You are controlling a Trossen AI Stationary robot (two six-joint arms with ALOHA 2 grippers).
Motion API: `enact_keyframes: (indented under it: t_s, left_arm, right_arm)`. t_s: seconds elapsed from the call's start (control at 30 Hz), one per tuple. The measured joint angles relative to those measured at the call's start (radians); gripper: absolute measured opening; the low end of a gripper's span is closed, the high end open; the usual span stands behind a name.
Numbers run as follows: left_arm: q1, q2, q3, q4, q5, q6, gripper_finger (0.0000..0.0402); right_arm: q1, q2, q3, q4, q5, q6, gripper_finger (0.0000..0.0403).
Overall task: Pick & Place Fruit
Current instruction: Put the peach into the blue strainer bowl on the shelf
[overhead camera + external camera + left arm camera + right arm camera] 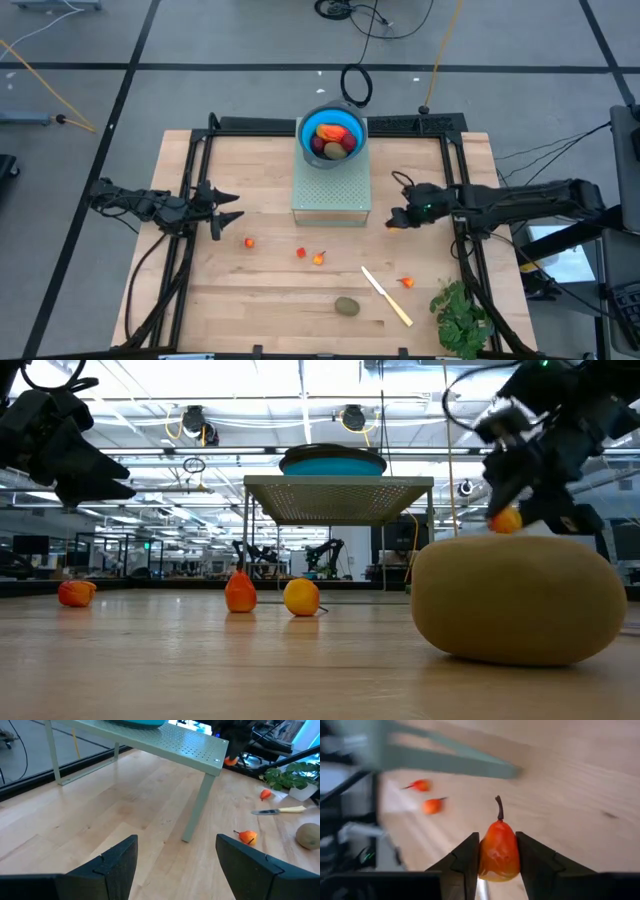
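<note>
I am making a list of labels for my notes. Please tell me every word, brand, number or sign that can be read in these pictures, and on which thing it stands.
None: no view shows readable text.
Wooden table, green perforated stand, blue bowl, cream knife: no markings visible.
Room behind, low view: any signs are too small to read.

Lighting: bright and even, from rows of ceiling strip lights [300, 400] that glare white in the low view. Shadows: soft and faint on the wooden table [260, 180]. Focus, low view: the large brown-green fruit [520, 598] nearest the lens is soft; the arms read as dark silhouettes against the lit room. Blur, right wrist view: the green stand [440, 757] and background are smeared, while the orange-red fruit [498, 850] between the fingers is sharp.
</note>
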Motion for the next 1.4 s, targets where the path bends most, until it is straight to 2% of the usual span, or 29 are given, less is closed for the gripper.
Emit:
enact_keyframes:
  t_s: [0.33, 0.67, 0.83, 1.17, 1.4]
  left_arm:
    - [0.000, 0.000, 0.000, 0.000, 0.000, -0.035, 0.0269]
    - [0.000, 0.000, 0.000, 0.000, 0.000, -0.110, 0.0269]
    - [0.000, 0.000, 0.000, 0.000, 0.000, -0.110, 0.0269]
    - [0.000, 0.000, 0.000, 0.000, 0.000, -0.098, 0.0269]
    - [0.000, 0.000, 0.000, 0.000, 0.000, -0.096, 0.0269]
  right_arm:
    - [0.007, -0.093, 0.000, 0.109, -0.069, -0.163, 0.0110]
    - [0.082, -0.122, 0.001, 0.195, -0.094, -0.260, 0.0108]
    - [0.126, -0.122, 0.001, 0.343, -0.118, -0.328, 0.0105]
    - [0.193, -0.122, 0.002, 0.753, -0.121, -0.400, 0.0104]
    - [0.218, -0.122, 0.002, 0.870, -0.120, -0.431, 0.0102]
